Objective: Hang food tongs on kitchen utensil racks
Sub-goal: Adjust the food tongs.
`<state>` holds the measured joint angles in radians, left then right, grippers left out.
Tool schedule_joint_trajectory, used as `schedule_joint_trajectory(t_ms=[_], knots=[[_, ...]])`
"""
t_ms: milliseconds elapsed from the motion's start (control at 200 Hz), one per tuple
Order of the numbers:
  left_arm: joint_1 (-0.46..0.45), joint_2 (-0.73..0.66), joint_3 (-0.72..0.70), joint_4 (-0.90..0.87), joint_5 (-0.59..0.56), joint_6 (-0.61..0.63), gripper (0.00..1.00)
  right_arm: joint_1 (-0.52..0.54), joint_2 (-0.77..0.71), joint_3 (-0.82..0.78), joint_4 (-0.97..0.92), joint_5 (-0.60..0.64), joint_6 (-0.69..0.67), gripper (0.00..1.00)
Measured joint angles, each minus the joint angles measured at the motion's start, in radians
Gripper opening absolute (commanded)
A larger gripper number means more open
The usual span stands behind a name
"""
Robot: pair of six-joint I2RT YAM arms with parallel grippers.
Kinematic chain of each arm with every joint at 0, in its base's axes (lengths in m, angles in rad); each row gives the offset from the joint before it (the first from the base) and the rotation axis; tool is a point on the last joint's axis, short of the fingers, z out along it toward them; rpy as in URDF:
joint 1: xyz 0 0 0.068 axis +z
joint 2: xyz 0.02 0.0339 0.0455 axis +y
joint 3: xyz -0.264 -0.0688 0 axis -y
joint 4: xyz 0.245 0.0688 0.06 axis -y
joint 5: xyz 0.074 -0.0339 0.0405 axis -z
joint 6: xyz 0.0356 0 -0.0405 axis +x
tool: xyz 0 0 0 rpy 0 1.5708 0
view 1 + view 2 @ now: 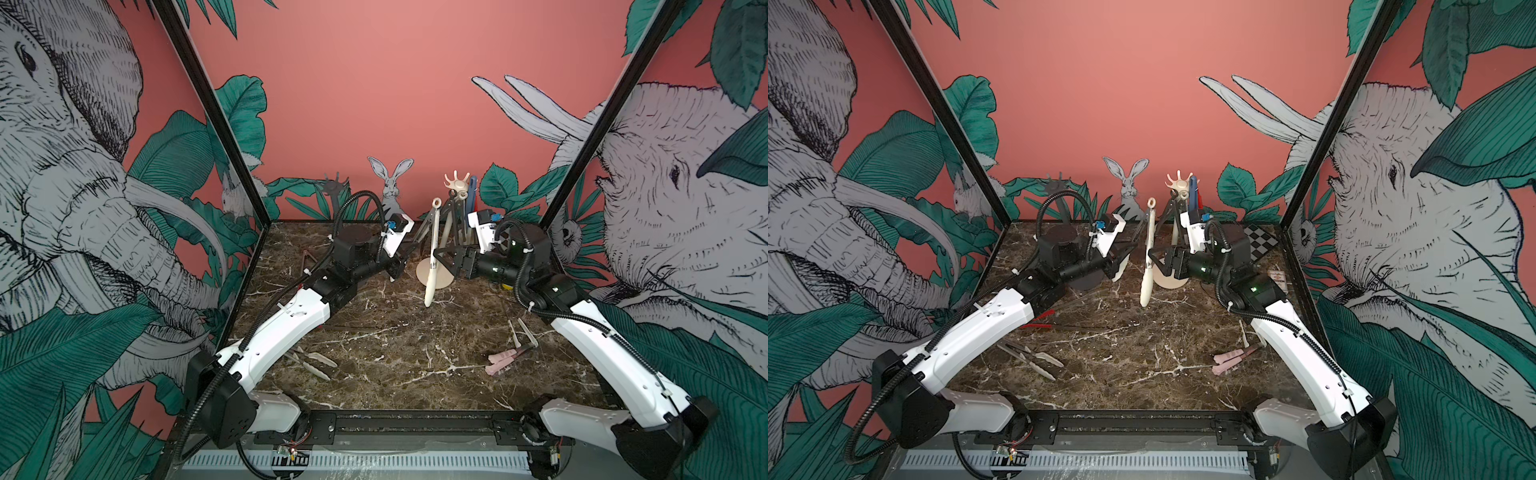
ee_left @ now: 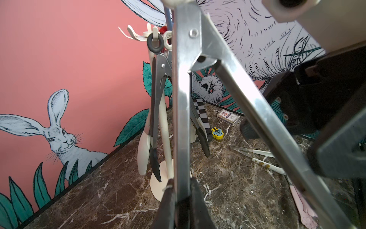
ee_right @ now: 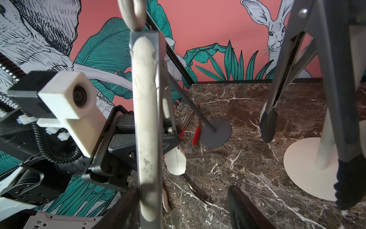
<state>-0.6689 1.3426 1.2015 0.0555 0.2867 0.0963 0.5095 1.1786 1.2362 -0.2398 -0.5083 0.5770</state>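
The cream tongs (image 1: 434,232) stand upright mid-table, ring uppermost, just on the near side of the cream rack (image 1: 456,185). The left pincer (image 2: 182,200) is clamped on one metal arm. The right pincer (image 3: 180,198) straddles the other arm, jaws apart. Risk: an off-centre closure could twist the tongs into the hung black tongs (image 2: 154,162) or rock the rack.

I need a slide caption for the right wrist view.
Cream tongs, held by the left gripper, stand between the right gripper's open jaws; grey rack and cream rack behind.
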Motion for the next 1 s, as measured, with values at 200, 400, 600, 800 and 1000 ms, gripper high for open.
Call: schedule_joint_trajectory(t_ms=[200,400,600,800,1000], knots=[[-0.014,0.023,0.006,0.02,-0.014,-0.001,0.0,0.021,0.0,0.0,0.021,0.0,0.004,0.54],[-0.019,0.044,0.012,0.028,-0.02,-0.009,0.0,0.026,0.001,0.0,0.026,0.007,0.001,0.43],[-0.019,0.062,0.036,0.059,-0.022,-0.026,0.0,0.026,0.006,0.002,0.025,0.022,-0.001,0.37],[-0.019,0.071,0.043,0.093,-0.008,-0.035,0.0,0.026,0.019,0.013,0.024,0.034,-0.006,0.28],[-0.018,0.082,0.043,0.129,0.003,-0.052,0.0,0.027,0.033,0.045,0.027,0.042,-0.009,0.12]])
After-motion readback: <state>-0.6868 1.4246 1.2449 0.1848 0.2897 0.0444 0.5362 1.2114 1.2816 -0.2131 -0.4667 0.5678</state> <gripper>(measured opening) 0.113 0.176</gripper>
